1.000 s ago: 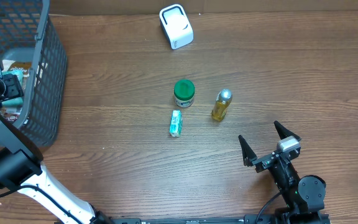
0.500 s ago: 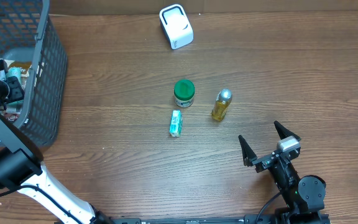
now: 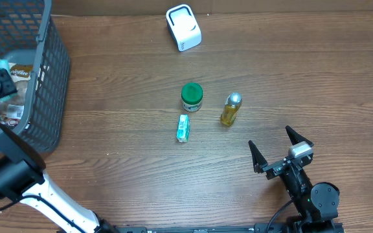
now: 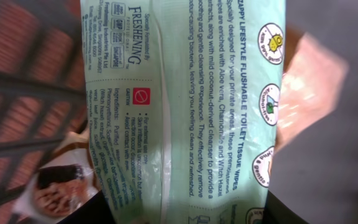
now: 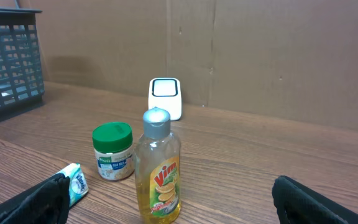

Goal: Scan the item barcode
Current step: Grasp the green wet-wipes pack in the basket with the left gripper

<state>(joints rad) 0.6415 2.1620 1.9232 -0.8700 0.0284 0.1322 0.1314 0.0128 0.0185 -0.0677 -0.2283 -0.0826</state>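
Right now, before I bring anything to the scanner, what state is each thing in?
basket: upright, packets inside
left gripper: inside the basket, closed on the wipes pack
wipes pack: gripped, printed text facing the wrist camera
right gripper: open, empty
green-lidded jar: upright, lid on
Vim bottle: upright, cap on
small packet: lying flat
scanner: upright, nothing in front of it

I've got a yellow bottle (image 5: 158, 168) standing dead ahead, midway between the right fingers (image 5: 39, 199). A green-lidded jar (image 5: 112, 151) stands just behind it, toward the left-hand finger. A small teal packet (image 5: 73, 184) lies flat nearest that finger, and a dark basket (image 5: 8, 59) sits far beyond.
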